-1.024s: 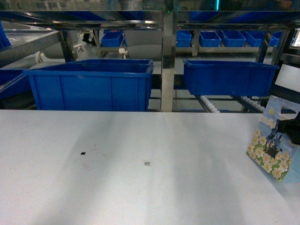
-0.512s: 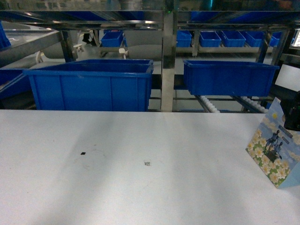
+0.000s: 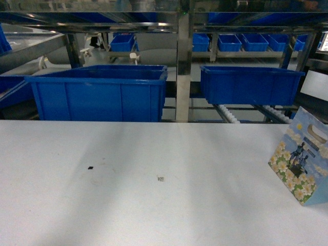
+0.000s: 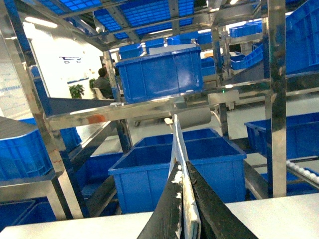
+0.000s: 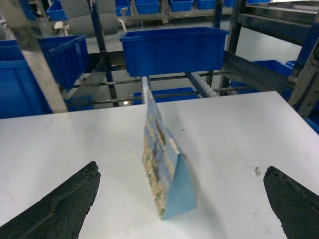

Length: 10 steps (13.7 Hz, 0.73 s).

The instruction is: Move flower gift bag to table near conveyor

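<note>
We see our right gripper (image 5: 182, 199) hanging over the table (image 3: 154, 205), jaws wide apart, the flower gift bag (image 5: 162, 172) standing free between them. Our left gripper (image 4: 185, 209) clamps a thin white card (image 4: 180, 164).

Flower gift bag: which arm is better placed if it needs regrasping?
Right. The right gripper is open, with the flower gift bag standing ahead, centred between its jaws, on the table. The left gripper is shut on a thin white sheet.
</note>
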{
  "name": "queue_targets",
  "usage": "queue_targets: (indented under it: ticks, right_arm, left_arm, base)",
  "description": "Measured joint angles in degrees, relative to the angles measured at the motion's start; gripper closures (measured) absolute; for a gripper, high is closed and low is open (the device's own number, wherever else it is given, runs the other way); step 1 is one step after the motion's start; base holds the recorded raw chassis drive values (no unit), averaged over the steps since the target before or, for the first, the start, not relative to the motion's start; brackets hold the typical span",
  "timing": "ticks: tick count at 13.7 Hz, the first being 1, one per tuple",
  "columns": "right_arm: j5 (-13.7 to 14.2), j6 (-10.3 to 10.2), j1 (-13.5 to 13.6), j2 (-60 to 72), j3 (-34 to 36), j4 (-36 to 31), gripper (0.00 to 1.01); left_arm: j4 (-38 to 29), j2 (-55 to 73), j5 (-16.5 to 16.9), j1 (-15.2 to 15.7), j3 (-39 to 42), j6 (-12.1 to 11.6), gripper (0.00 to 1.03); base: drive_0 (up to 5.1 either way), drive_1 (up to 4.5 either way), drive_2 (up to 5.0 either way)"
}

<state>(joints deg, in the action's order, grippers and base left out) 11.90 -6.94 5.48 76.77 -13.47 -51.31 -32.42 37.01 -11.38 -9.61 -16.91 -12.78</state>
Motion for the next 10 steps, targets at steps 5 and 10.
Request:
queue_targets:
  ticks: [5,10]
  right_arm:
    - [11.4,-6.4,14.8,-29.5,8.9,25.4,0.03]
    - [18.8,-10.0,23.3,-39.0,9.6,35.4,0.03]
  left_arm:
    - [0.0,0.0,0.0,0.0,0.0,0.0,1.01]
    - [0.2,0.0,-0.1,-0.2,0.1,0.0,1.01]
  base:
    - [0.0,0.00,0.0]
    - [0.0,0.00,0.0]
